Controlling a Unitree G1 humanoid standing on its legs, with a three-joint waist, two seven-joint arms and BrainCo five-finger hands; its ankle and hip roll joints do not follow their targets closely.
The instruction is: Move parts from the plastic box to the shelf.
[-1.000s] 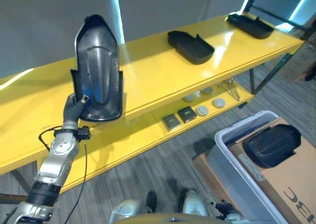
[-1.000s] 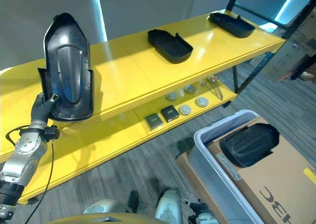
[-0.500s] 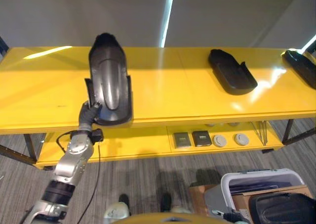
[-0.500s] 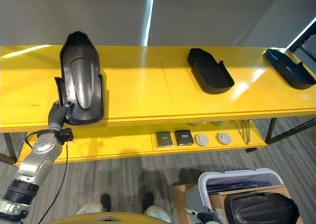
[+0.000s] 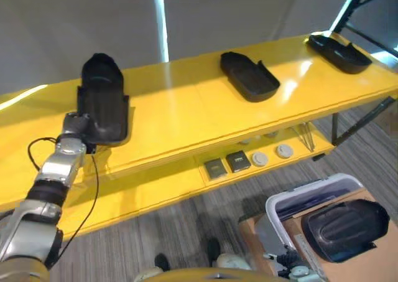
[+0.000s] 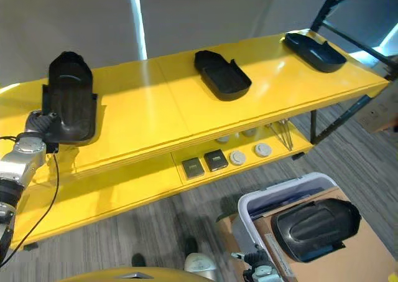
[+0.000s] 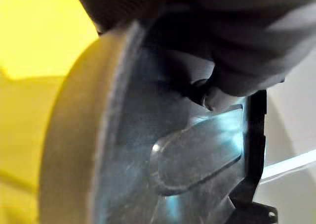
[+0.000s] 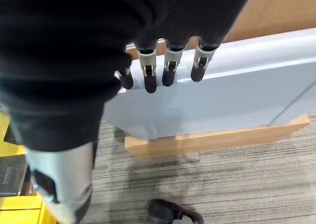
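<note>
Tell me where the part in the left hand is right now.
In the eye views the black part is held just above the yellow shelf's top board at its left end, the left hand at its near edge.

no text, label, number or sign can be read anywhere here. the cardboard box (image 6: 348, 257) at the lower right, in the plastic box (image 6: 273, 198), shows no lettering, and a small yellow patch at its right edge carries nothing legible. the two dark square items (image 6: 205, 164) on the lower shelf (image 6: 124, 188), near its front edge, have pale marks on top, too small to make out. the round pale discs (image 5: 272, 155) beside them are blank as far as can be seen. the black parts (image 5: 249, 76) along the top of the yellow shelf (image 5: 180, 108) carry no visible print.
</note>
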